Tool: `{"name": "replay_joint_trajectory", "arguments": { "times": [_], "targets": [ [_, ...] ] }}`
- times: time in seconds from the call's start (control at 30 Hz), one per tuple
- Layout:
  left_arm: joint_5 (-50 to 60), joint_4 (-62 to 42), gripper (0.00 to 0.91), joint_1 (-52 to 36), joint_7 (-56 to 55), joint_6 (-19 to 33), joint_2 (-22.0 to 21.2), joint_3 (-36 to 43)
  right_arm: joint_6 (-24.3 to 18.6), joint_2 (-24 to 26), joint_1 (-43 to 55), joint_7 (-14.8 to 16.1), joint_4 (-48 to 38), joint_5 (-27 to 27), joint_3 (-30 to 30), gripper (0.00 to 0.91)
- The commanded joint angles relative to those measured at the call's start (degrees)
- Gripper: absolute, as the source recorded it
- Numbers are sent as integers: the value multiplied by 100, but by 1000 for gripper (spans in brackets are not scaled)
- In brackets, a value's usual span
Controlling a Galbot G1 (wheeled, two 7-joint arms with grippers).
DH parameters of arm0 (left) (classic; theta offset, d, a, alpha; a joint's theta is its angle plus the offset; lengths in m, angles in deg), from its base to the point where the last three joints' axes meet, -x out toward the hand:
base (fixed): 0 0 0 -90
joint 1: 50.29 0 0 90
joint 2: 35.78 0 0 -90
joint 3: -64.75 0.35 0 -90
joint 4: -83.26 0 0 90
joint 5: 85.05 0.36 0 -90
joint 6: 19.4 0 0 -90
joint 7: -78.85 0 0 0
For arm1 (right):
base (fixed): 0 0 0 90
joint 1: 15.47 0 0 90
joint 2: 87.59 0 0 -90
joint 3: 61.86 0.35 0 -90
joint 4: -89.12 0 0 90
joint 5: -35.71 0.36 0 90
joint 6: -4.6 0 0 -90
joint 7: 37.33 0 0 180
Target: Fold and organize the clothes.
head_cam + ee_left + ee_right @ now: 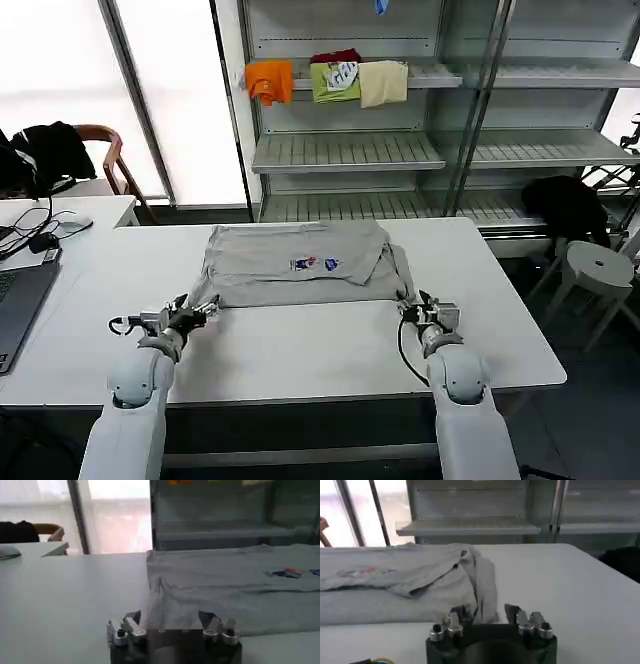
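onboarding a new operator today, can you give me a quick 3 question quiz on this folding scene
1. True or false: the grey shirt lies on the white table with its chest print facing up.
2. Multiple choice: where are the left hand and right hand? A) raised above the shelves B) at the shirt's near corners, one on each side C) both on the laptop
3. Fill in: the orange, green and cream garments hang from a ___ behind the table.

Key: 1 true; 2 B; 3 shelf
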Motion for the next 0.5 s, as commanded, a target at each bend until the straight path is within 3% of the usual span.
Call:
{"name": "replay_joint_trajectory", "arguments": {
  "times": [0.03, 0.07, 0.5],
  "targets": [
    [-10, -47, 71, 39, 51, 11, 13, -32, 23, 6, -11, 4, -67, -43, -25, 0],
    [-23, -48, 10, 41, 62, 11, 13, -39, 25, 3, -6, 1, -69, -42, -35, 0],
    [-41, 150, 0, 211, 128, 102, 28, -50, 72, 6, -235, -5, 314, 190, -36, 0]
  ]
}}
